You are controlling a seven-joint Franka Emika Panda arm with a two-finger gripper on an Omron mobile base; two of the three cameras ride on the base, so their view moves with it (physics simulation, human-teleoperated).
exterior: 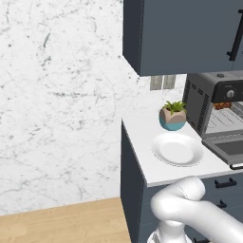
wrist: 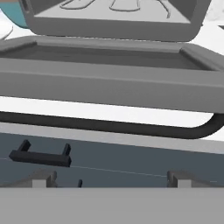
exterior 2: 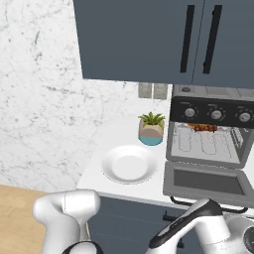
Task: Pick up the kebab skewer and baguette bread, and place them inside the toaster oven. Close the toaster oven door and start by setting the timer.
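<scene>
- On the white tabletop, the toaster oven sits at the right with its toaster oven door folded down flat, the dark bar handle hanging out past the tabletop edge.
- Reddish-brown chunks of the kebab skewer lie at the back of the silver wire rack; an orange fleck beside them may be the baguette bread, though it is too small to say for sure.
- Beside the oven, the white plate holds nothing, and a small potted plant stands just behind it.
- From the hand view, the end effector is low in front of the cabinet face, looking across at the inner face of the door and its handle, with a drawer pull below; its fingertips stand wide apart and carry nothing.
- Loading looks done, or nearly so. Left to do: lift the door shut, then turn one of the round knobs to set the timer.
</scene>
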